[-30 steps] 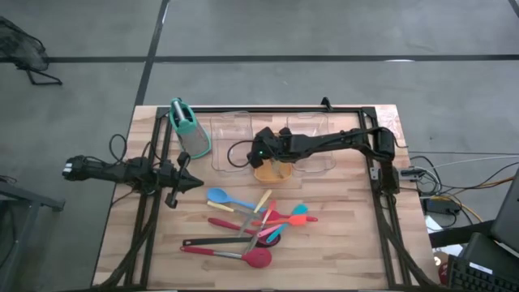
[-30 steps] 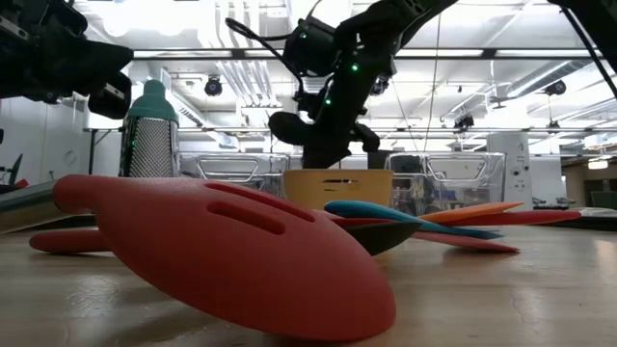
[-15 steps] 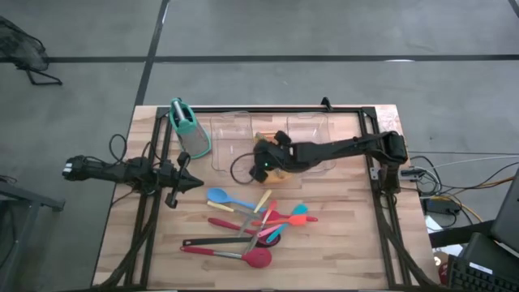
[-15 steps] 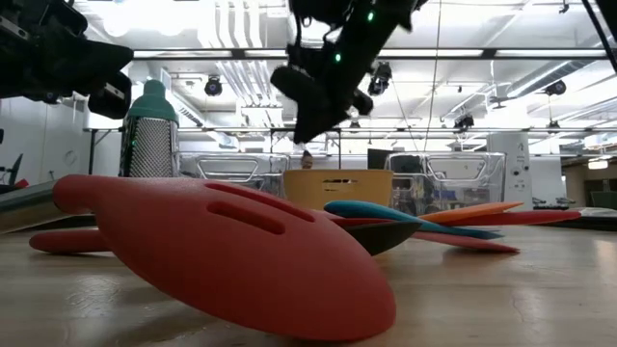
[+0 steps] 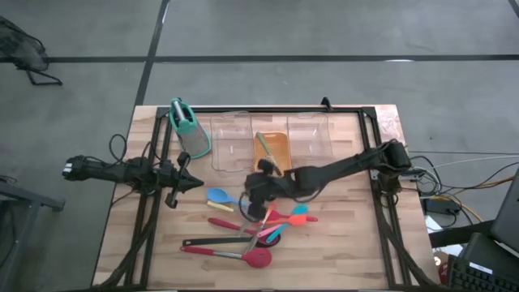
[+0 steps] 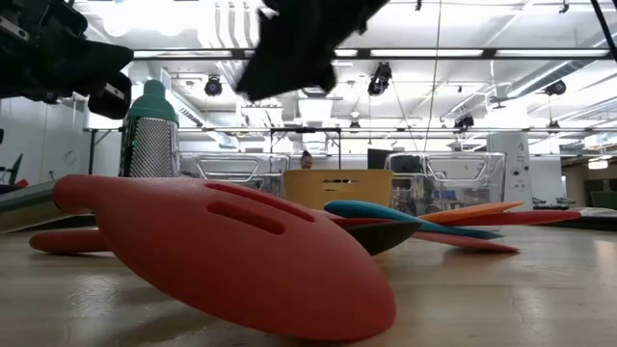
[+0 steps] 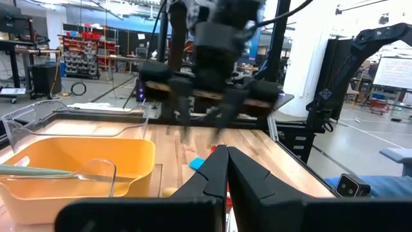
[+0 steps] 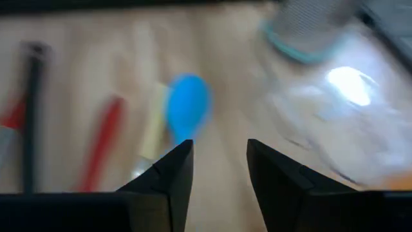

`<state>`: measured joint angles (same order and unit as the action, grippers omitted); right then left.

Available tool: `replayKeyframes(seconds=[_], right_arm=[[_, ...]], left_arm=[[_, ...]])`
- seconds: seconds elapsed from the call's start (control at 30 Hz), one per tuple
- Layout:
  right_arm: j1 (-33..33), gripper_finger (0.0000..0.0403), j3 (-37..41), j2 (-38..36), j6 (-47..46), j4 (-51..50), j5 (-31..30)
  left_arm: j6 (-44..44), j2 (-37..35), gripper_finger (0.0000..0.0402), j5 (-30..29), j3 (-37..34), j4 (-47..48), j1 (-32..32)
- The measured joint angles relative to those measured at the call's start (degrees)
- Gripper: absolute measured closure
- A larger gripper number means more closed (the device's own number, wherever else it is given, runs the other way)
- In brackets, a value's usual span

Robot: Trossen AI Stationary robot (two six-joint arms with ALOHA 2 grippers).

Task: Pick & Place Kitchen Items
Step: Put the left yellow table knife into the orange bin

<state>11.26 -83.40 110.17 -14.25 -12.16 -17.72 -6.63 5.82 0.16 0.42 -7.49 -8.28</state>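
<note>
The left tool point(image 5: 193, 183) waits at the desk's point(image 5: 340, 251) left side, just left of the utensil pile point(image 5: 251, 227), its fingers pressed together and holding nothing; parked there, it leaves the pile free for the other arm. Behind and left of the pile stands the grater point(image 5: 189, 128), and beside it three trays line the back edge: a clear one, the orange tray point(image 5: 272, 150) directly behind the pile, and another clear one. The orange tray already holds a pale utensil point(image 5: 264, 149), so it looks like the drop-off bin. The pile itself lies loose on the desk's middle, its handles crossing, the blue spoon point(image 5: 220, 197) at its left end. The right tool point(image 5: 253, 204) hangs over the pile's left part, near the blue spoon, with its fingers spread and empty. It seems poised there to choose the next piece, probably the blue spoon or a neighbour.
</note>
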Motion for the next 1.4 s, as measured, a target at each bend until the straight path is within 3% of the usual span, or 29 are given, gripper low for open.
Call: replayKeyframes(seconds=[0.17, 0.7, 1.03, 1.4], right_arm=[[1.85, 0.0243, -1.22, 4.49, 1.07, 6.91, 1.39], [3.02, 0.0206, -14.04, 20.24, 0.64, 3.54, 2.77], [2.98, 0.0229, -25.81, 28.31, 0.76, -7.96, 2.6], [2.98, 0.0257, -29.57, 30.99, 1.17, -11.97, -0.78]], left_arm=[[-0.01, 0.0, 0.039, -0.01, 0.0, 0.25, 0.0], [0.0, 0.0, 0.039, 0.0, -0.02, 0.81, 0.0], [0.0, -0.02, 0.039, 0.0, -0.01, 0.79, -0.02], [0.0, 0.02, 0.039, 0.0, -0.01, 1.53, -0.02]])
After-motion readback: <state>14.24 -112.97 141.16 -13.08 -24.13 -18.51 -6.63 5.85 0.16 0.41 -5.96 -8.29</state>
